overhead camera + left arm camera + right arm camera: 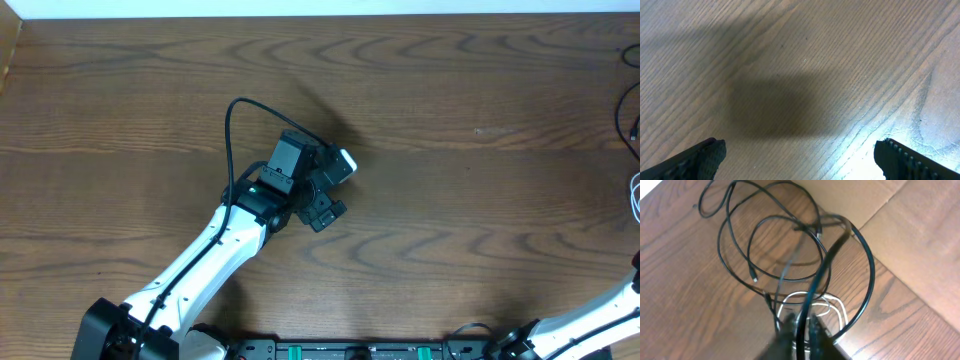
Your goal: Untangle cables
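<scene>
The cables lie in a heap in the right wrist view. A thin black cable [720, 255] spreads in several overlapping loops with a small plug end [754, 278], and a white cable [840, 311] curls under it near the fingers. My right gripper [801, 318] is shut on a raised, blurred strand of the black cable [826, 262]. Overhead, only bits of the cables [634, 135] show at the right edge, and the right gripper is out of frame. My left gripper [325, 195] hovers open mid-table, nothing between its fingers [707, 157], far from the cables.
The wooden table [450, 80] fills the overhead view, with a pale strip along its far edge. A light tan board surface [920, 240] borders the table just past the cable heap. The right arm's white link [600, 320] enters at the bottom right.
</scene>
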Available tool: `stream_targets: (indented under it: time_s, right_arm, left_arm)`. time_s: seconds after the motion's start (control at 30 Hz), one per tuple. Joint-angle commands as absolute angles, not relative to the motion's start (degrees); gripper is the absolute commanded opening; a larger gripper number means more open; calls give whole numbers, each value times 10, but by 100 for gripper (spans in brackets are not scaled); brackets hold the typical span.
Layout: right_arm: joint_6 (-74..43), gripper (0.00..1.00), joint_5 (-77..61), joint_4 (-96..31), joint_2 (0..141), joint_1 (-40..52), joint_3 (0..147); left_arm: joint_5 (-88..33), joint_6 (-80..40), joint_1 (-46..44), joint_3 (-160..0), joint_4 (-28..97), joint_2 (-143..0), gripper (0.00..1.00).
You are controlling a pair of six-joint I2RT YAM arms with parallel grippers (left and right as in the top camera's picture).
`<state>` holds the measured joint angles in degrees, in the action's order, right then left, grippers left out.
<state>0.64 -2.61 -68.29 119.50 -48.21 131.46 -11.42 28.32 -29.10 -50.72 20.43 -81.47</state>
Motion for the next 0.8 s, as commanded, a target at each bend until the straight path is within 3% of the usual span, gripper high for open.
stream_targets:
  time_s: [0.0, 0.07, 0.17, 0.37, 0.47, 0.77]
  right_arm:
    - [-4, 28, -49, -684, 1172, -483, 1327]
    - [-4, 53, -51, -684, 1172, -483, 1327]
    - [-4, 72, -52, -686, 1172, -483, 1327]
    - [-1, 81, -126, -687, 1172, -483, 1327]
    - [25, 99, -206, -683, 1172, -480, 1327]
    - [51, 99, -304, -681, 1172, -426, 1327]
  left_arm:
    - [-111, 280, -292, -512, 205, -808, 100]
    - [-111, 280, -292, -512, 205, -808, 100]
    - [-111, 280, -292, -512, 205, -808, 100]
    - [-111, 280, -292, -512, 205, -808, 100]
    - [-111, 280, -292, -512, 205, -808, 100]
    - [-111, 280, -292, -512, 205, -808, 100]
